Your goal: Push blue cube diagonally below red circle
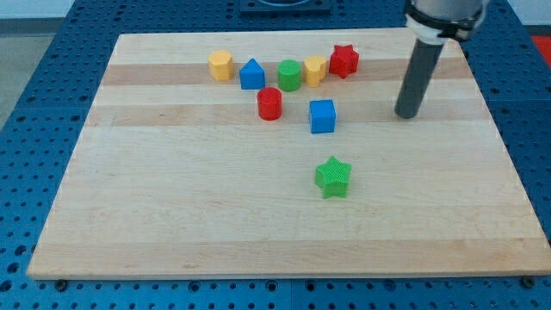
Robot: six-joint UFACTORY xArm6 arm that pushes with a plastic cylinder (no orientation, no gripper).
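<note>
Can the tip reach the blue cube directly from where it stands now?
Probably yes. My tip stands to the view's right of the blue cube, and the board between them is bare; the red circle lies beyond.

Bright, even light — soft short shadows, slight softness, perhaps faint board [172, 215] glare.
</note>
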